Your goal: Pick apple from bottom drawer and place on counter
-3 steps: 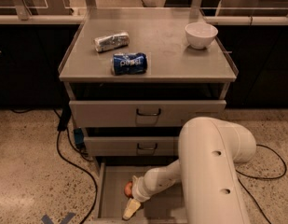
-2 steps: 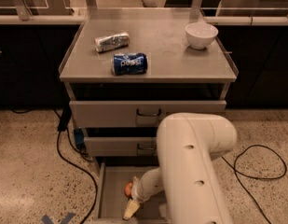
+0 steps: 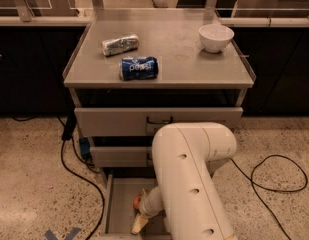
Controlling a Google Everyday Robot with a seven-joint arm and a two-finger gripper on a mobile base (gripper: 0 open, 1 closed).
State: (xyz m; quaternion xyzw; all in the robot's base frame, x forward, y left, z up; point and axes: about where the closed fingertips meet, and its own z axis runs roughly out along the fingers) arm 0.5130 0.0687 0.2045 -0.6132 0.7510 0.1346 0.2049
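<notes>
**A:** Just the one camera view. Where's everything relative to the bottom drawer [image 3: 122, 200]?

**B:** It's pulled out, with the apple [image 3: 137, 202] inside it on the floor, partly hidden behind the arm [image 3: 194, 179]. The gripper [image 3: 140, 218] is down inside that drawer too, right at the apple. Open or closed on it? Still open.

**A:** What'd worry you?

**B:** Round fruit, so with a half-hearted hold I reckon it rolls deeper into the drawer. The upper drawers [image 3: 119, 121] right above it have front edges the wrist could clip if the lift drifts inward. And the counter [image 3: 194, 59] above the drawer already carries a Pepsi can [image 3: 139, 68], a white bowl [image 3: 216, 36] and a silvery can [image 3: 120, 44], so a sloppy put-down could knock one.
</notes>
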